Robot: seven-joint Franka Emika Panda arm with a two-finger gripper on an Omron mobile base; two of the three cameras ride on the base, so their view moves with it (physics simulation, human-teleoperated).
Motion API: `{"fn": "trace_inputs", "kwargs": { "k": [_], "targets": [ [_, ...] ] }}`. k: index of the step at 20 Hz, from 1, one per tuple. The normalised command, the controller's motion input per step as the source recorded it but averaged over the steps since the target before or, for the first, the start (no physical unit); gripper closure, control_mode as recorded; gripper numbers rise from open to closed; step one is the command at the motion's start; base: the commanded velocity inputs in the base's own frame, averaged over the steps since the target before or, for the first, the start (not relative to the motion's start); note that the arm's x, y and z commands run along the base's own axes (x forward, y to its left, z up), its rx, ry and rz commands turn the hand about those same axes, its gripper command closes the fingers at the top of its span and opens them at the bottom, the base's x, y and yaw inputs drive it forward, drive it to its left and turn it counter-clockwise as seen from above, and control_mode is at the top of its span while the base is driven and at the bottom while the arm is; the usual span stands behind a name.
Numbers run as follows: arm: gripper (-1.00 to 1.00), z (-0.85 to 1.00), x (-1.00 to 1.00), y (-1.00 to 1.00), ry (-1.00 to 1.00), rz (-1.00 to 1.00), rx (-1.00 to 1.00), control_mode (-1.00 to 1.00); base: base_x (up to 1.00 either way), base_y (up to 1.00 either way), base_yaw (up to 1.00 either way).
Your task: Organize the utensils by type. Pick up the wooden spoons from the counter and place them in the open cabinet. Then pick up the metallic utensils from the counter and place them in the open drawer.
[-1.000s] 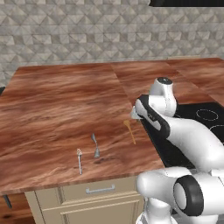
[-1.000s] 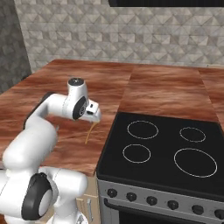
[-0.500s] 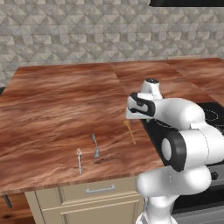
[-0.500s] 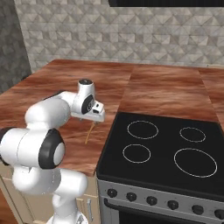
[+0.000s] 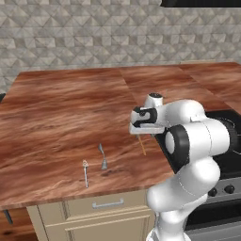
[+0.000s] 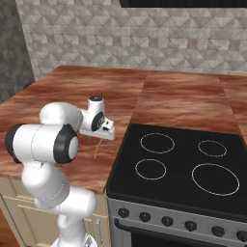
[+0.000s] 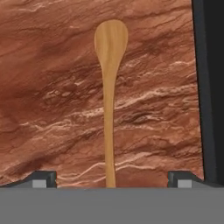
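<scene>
Claw [image 7: 112,177] wide open, grasping nothing; fingertips [image 7: 42,177] far apart at both bottom corners of hand view, wooden spoon [image 7: 109,92] handle running up between them. Hovers over spoon, no contact visible.

Left to right, left base view:
- Silver fork [image 5: 85,172] near front edge of surface [image 5: 56,117], lying flat, tined end away from the edge.
- Silver spoon [image 5: 102,156] just beside it to the right, apart, not touching.
- Wooden spoon handle [image 5: 142,145] further right, pokes out below claw [image 5: 147,133], close to stovetop [image 5: 233,141] edge. Bowl end hidden under the hand.
- Arm folded back on itself, wrist pointing down at the surface.

Right base view: claw [image 6: 102,136] above surface [image 6: 72,91], left of stovetop [image 6: 183,164]; thin tan handle [image 6: 98,147] angled down toward front edge below it.

Hand view: spoon flat on reddish wood grain, round bowl at top, straight handle down to bottom centre. Dark stovetop strip [image 7: 210,87] along right side, well clear of the spoon.

All three utensils flat on the surface, none lifted. Cream cabinet front with one shut drawer [image 5: 107,205] under the front edge, left base view.
</scene>
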Motion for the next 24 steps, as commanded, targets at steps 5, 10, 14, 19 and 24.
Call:
{"fn": "trace_inputs", "kwargs": {
  "k": [5, 10, 14, 19, 24],
  "targets": [
    [-1.00, -0.52, 0.12, 0.09, 0.00, 0.00, 0.00, -1.00, 0.00, 0.00, 0.00],
    [-1.00, -0.39, 0.34, 0.09, 0.00, -0.01, 0.00, -1.00, 0.00, 0.00, 0.00],
    [-1.00, -0.33, 0.42, 0.02, 0.00, -0.04, 0.00, -1.00, 0.00, 0.00, 0.00],
    [-1.00, -0.40, 0.35, 0.03, 0.00, -0.04, 0.00, -1.00, 0.00, 0.00, 0.00],
    [1.00, -0.53, 0.10, 0.00, 0.00, -0.02, -0.01, -1.00, 0.00, 0.00, 0.00]
  ]
}}
